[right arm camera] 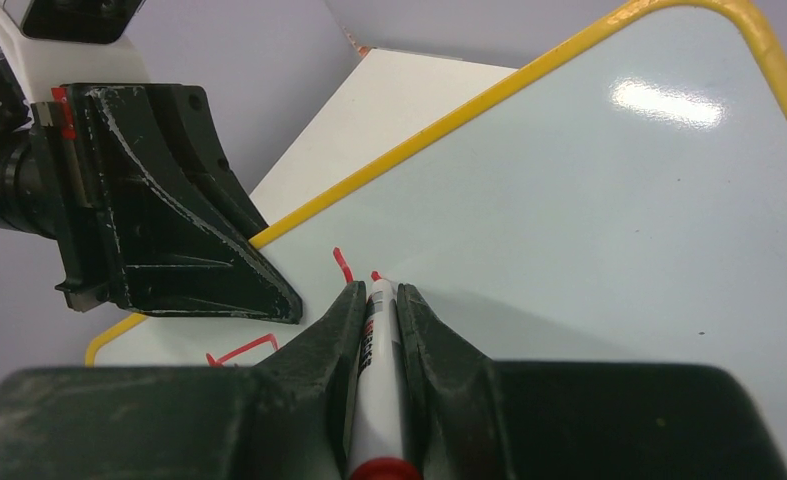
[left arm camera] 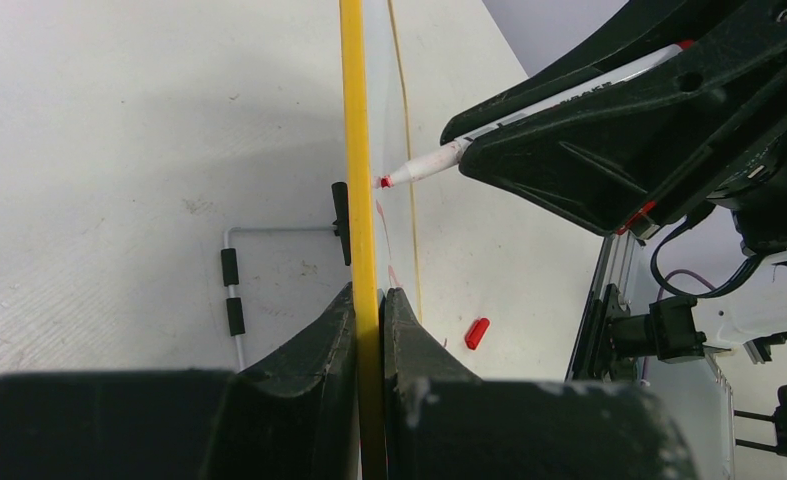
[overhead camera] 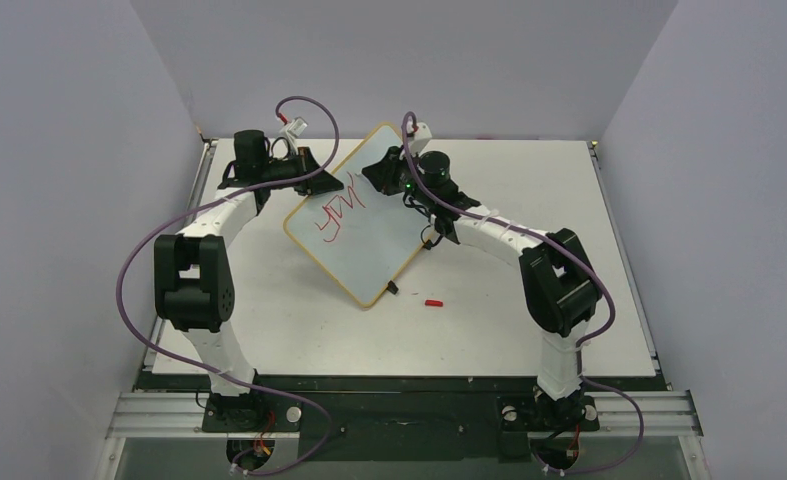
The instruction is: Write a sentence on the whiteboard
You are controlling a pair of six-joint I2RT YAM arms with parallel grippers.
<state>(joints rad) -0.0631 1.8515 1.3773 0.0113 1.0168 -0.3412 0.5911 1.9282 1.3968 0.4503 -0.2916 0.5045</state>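
The whiteboard (overhead camera: 369, 245), white with a thin yellow frame (left arm camera: 354, 150), is held propped up at an angle over the table. My left gripper (left arm camera: 371, 300) is shut on its frame at the upper left edge (overhead camera: 321, 186). My right gripper (right arm camera: 377, 292) is shut on a white marker (right arm camera: 377, 345) with a red tip, and the tip touches the board face (right arm camera: 589, 220). In the left wrist view, the marker (left arm camera: 424, 165) meets the board from the right. The sentence's red strokes (overhead camera: 337, 215) cover the board's upper left part; two strokes (right arm camera: 342, 265) lie by the tip.
A red marker cap (overhead camera: 433, 302) lies on the table right of the board's lower corner and also shows in the left wrist view (left arm camera: 477, 332). A black sleeve shows from behind the board's lower edge. A thin wire leg with black sleeves (left arm camera: 231, 290) stands behind the board.
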